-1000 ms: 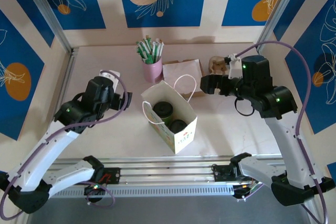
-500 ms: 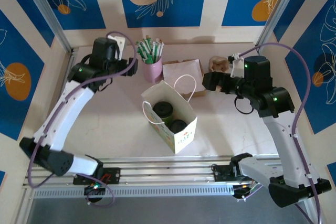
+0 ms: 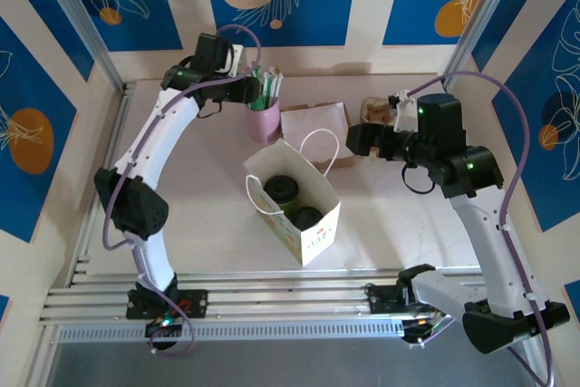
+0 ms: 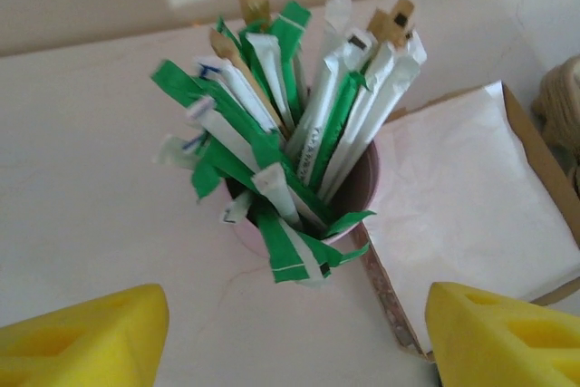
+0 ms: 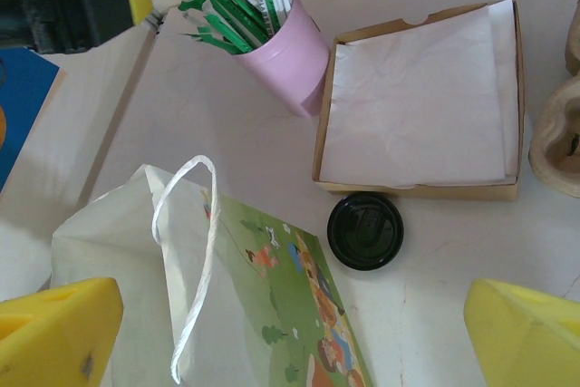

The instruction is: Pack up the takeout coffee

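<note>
Two takeout coffee cups with black lids (image 3: 283, 189) (image 3: 308, 217) stand inside the open paper bag (image 3: 317, 235) at the table's middle. A loose black lid (image 5: 365, 230) lies on the table between the bag (image 5: 272, 314) and the napkin box. My left gripper (image 3: 246, 90) (image 4: 294, 342) is at the back, open, just before the pink cup of green-and-white sticks (image 4: 299, 160), with nothing between its yellow fingertips (image 4: 86, 333). My right gripper (image 3: 356, 144) (image 5: 294, 342) hangs open to the right of the bag, above its side and the loose lid.
A brown box of white napkins (image 3: 315, 124) (image 5: 417, 106) sits beside the pink cup (image 3: 263, 117). A brown pulp cup carrier (image 3: 373, 111) lies at the back right. Blue patterned walls close in the back and sides. Metal rails (image 3: 290, 301) run along the near edge.
My left arm swung from the table's left side up to the back, ending at the pink cup, and its jaws narrowed somewhat. The right arm barely moved.
</note>
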`<action>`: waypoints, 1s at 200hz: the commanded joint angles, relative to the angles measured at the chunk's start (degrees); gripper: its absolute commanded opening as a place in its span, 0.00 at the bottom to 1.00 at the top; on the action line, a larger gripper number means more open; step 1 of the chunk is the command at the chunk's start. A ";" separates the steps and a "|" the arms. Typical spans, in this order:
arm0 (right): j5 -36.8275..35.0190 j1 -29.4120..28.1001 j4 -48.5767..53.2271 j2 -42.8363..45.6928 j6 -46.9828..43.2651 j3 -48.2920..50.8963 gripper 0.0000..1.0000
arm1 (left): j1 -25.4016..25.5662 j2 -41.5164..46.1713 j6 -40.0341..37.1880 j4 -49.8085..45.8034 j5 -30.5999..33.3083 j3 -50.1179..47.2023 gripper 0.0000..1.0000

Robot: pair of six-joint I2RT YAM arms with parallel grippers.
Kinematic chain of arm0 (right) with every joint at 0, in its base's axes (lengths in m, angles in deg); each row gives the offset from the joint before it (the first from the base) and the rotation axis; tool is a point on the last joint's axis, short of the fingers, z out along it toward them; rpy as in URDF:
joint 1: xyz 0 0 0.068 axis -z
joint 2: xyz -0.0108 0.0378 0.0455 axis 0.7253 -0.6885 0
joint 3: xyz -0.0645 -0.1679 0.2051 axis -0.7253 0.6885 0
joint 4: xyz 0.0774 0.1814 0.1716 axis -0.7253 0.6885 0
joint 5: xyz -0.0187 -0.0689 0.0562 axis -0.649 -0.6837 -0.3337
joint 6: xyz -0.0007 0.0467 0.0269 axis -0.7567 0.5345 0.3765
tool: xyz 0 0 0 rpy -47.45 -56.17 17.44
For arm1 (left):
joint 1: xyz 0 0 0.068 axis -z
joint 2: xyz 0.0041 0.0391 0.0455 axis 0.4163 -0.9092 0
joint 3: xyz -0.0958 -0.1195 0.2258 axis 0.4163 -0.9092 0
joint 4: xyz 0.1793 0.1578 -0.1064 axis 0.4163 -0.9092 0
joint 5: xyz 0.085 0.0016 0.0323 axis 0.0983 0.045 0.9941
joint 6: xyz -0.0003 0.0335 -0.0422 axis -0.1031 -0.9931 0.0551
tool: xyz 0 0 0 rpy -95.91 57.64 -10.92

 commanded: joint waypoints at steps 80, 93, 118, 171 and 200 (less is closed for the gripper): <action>0.45 -0.53 1.55 -0.70 -2.44 0.24 0.96 | 5.11 -8.61 -0.32 -6.99 3.76 8.19 0.59; 0.47 -0.59 1.47 -0.57 -2.46 0.43 0.96 | 5.46 -9.51 -0.80 -7.47 5.14 9.61 0.58; 0.67 -0.57 1.26 -0.47 -2.44 0.86 0.96 | 6.07 -12.01 -2.03 -8.96 7.78 13.05 0.58; 0.15 -0.52 1.72 -0.04 -3.40 1.07 0.96 | 6.70 -14.61 -3.06 -8.46 10.27 15.81 0.51; 0.19 -0.52 1.65 0.04 -3.67 1.34 0.96 | 6.88 -16.28 -3.05 -9.17 10.30 17.63 0.45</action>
